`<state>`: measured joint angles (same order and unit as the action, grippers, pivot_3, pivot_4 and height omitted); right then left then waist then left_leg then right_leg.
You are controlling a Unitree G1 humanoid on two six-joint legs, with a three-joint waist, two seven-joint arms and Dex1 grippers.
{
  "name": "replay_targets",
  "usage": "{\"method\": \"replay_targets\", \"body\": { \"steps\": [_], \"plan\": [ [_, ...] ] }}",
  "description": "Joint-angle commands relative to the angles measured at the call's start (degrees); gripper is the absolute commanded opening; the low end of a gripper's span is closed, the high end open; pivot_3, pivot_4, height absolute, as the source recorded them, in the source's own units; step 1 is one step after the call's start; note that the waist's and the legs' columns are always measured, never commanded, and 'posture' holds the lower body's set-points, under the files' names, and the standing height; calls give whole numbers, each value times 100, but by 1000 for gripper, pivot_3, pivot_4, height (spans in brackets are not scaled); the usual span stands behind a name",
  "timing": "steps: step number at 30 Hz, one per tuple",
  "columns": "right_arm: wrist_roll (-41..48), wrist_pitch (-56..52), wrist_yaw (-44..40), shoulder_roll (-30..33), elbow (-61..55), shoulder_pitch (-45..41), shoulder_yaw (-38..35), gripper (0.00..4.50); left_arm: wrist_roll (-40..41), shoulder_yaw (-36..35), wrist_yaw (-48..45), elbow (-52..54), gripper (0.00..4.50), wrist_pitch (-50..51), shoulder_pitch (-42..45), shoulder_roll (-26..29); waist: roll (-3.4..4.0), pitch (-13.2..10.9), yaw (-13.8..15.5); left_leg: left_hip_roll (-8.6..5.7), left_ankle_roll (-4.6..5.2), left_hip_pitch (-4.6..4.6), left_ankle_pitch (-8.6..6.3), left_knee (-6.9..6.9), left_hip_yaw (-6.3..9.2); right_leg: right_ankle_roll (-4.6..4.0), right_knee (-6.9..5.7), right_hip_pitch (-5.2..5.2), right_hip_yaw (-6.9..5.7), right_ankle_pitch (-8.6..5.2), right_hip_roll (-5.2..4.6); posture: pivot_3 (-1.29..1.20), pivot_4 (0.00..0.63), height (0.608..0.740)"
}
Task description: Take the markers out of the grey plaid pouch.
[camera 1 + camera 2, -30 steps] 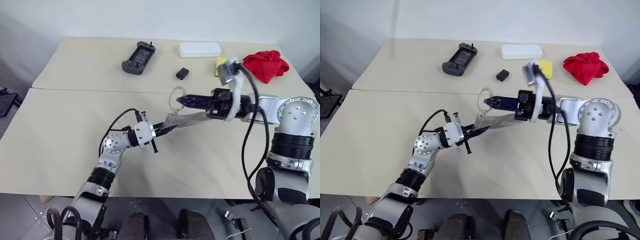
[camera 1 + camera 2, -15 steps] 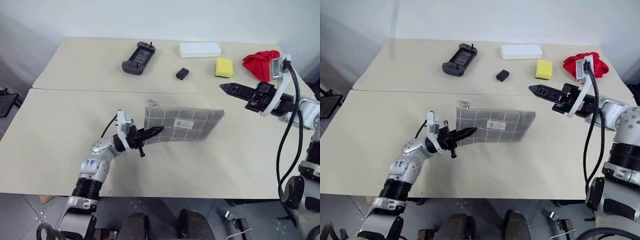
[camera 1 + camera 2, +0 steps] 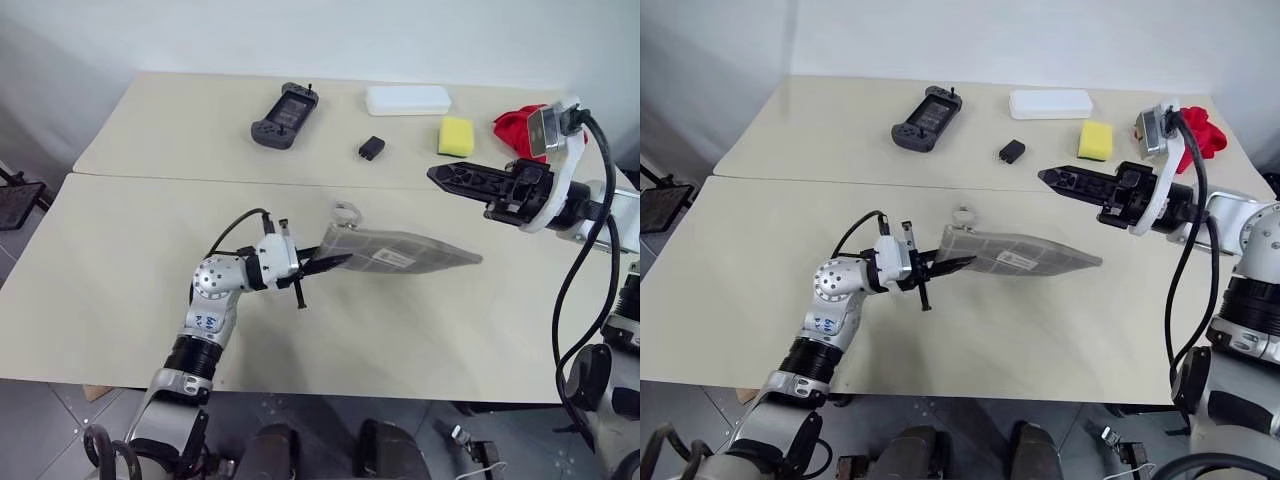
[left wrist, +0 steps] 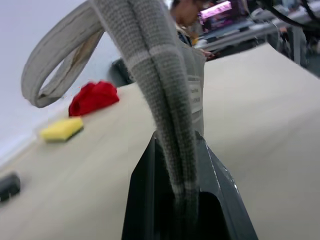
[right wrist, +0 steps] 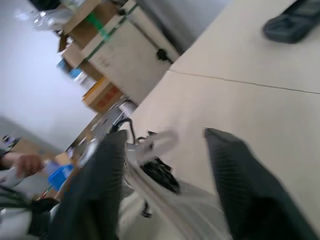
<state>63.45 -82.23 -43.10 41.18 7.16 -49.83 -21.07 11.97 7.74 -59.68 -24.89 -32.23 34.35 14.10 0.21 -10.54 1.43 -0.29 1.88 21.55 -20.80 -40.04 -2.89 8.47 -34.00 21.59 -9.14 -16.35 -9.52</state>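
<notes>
The grey plaid pouch [image 3: 400,255] hangs above the near table, stretched flat to the right, its white label facing up. My left gripper [image 3: 338,263] is shut on the pouch's left end, just below the pale ring pull [image 3: 346,211]. The left wrist view shows the fabric [image 4: 165,75] pinched between the fingers [image 4: 145,200], with the ring pull [image 4: 55,65] curling beside it. My right gripper [image 3: 440,175] hovers above and to the right of the pouch, apart from it, its fingers [image 5: 235,175] spread wide and open on nothing. The markers are hidden.
On the far table lie a dark game controller [image 3: 282,103], a white case [image 3: 406,99], a small black block [image 3: 371,148], a yellow sponge [image 3: 456,135] and a red cloth [image 3: 515,125]. A seam [image 3: 150,180] joins the two tables.
My right gripper let go of the pouch's ring end, drew away to the right and opened. The pouch swung out and now lies flatter, still held by the left gripper.
</notes>
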Motion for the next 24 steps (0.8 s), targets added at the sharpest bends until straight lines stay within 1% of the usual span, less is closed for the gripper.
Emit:
{"method": "replay_targets", "body": {
  "steps": [1,2,3,7,10,14,20,22,24],
  "plan": [
    [4,-239,108,5,-56,-141,184,3833,-371,79,210,-396,0,-887,192,-130,0,0,0,0,0,0,0,0,-3,0,0,0,1,0,0,0,150,740],
    [10,-301,145,-30,-46,-158,222,4233,-442,79,284,-518,0,-1033,223,-151,0,0,-6,0,0,0,0,0,-5,0,-1,0,0,0,0,0,150,740],
    [46,-450,206,-105,-64,-162,294,4462,-591,102,388,-650,0,-1263,255,-156,0,0,-9,1,0,0,0,0,-6,0,0,0,0,0,0,0,150,740],
    [135,-938,346,-272,-201,-131,559,4462,-1038,122,844,-986,0,-1915,387,-148,0,0,-14,2,0,0,0,0,-1,0,-2,0,1,0,0,0,150,740],
    [363,-1027,338,-401,-246,-106,641,4462,-1255,186,1058,-1126,0,-2219,464,-94,0,0,-12,2,0,0,0,-1,6,0,-2,0,1,0,0,0,150,740],
    [342,-1027,466,-637,-252,-137,735,4462,-1296,292,1163,-1238,0,-2328,473,-46,0,0,-14,1,0,0,0,-1,14,0,-2,0,1,0,0,0,150,740],
    [391,-1027,529,-894,-238,-176,662,4462,-1248,388,1248,-1187,0,-2247,394,15,0,0,-11,0,0,0,0,-1,35,1,-3,0,0,0,0,0,150,740],
    [394,-1006,521,-975,-252,-189,605,4073,-1221,408,1256,-1172,0,-2206,368,39,0,0,-18,0,0,0,0,-1,41,1,-3,1,0,0,0,0,150,740],
    [380,-974,507,-1012,-280,-183,577,3516,-1201,422,1266,-1160,0,-2168,354,54,1,0,-24,0,0,0,0,-1,41,1,-3,1,0,0,0,0,150,740]
  ]
}}
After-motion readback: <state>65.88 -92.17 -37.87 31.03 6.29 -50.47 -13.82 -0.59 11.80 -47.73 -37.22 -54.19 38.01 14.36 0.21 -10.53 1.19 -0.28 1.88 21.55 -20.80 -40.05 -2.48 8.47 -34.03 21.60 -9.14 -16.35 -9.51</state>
